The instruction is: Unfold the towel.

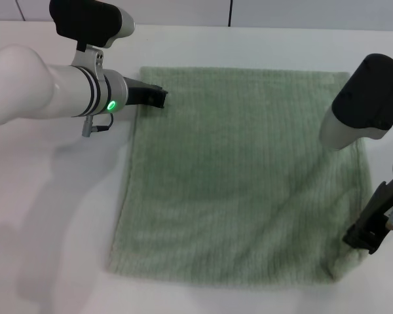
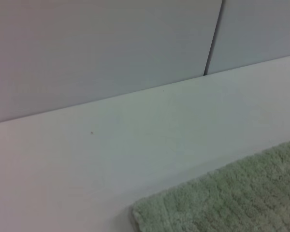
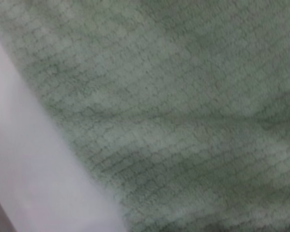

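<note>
White desk (image 1: 59,216) underneath, carrying everything. Pale green towel (image 1: 242,176) spread flat across the middle, one layer (ribbed, hemmed). Left gripper (image 1: 158,97) at the far left corner, just touching the edge; fingers shut. Right gripper (image 1: 365,239) at the near right corner, beside the hem; fingers likewise shut.

A plain white desk (image 1: 59,216) surrounds the towel in the head view, smooth and matte, with soft grey shadows lying across its lower left part. Along the top edge of the frame runs a pale grey wall (image 1: 301,13), split by thin dark vertical seams at upper left and upper centre. In the left wrist view the same panelled wall (image 2: 96,48) meets the desk's far edge, one dark seam at upper right.
</note>
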`<control>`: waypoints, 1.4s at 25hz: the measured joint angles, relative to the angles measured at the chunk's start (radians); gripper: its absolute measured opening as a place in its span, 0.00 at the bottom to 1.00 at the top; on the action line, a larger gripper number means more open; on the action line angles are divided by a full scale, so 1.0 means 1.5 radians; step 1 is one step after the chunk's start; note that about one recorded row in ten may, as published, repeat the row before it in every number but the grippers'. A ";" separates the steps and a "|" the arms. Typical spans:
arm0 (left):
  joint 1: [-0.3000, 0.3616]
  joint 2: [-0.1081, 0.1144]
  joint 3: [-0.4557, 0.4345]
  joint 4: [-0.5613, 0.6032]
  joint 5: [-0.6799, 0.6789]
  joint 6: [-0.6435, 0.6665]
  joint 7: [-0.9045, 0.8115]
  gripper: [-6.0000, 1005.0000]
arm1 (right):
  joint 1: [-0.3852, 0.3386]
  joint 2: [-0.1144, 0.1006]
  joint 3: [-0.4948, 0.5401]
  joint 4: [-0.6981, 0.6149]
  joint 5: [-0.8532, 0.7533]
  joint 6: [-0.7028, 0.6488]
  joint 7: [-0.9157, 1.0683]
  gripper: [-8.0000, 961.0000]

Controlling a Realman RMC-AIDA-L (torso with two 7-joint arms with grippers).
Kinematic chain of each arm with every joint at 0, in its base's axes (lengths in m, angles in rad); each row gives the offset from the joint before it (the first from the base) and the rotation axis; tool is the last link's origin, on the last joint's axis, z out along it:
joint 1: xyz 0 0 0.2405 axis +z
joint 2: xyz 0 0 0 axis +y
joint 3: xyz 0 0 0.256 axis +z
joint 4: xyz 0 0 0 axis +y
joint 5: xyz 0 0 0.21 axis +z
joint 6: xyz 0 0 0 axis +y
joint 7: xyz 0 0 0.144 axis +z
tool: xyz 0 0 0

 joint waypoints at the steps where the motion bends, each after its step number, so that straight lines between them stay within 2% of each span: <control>1: 0.000 0.000 0.000 0.000 0.000 0.000 0.000 0.00 | 0.002 0.000 -0.004 0.002 0.000 0.000 0.000 0.03; 6: -0.002 0.000 -0.005 0.001 0.000 0.000 0.001 0.00 | 0.017 -0.001 -0.029 0.009 -0.002 0.000 -0.001 0.04; 8: -0.003 0.000 -0.005 0.001 0.000 0.000 0.001 0.00 | 0.023 -0.002 -0.030 0.010 -0.006 -0.001 0.000 0.14; 13: -0.006 0.000 -0.006 0.001 0.000 0.000 0.001 0.00 | 0.032 -0.001 -0.031 0.014 -0.029 -0.002 0.000 0.25; 35: -0.008 -0.001 -0.027 -0.002 0.028 0.008 0.000 0.00 | 0.056 0.002 -0.020 0.027 -0.050 -0.033 -0.013 0.25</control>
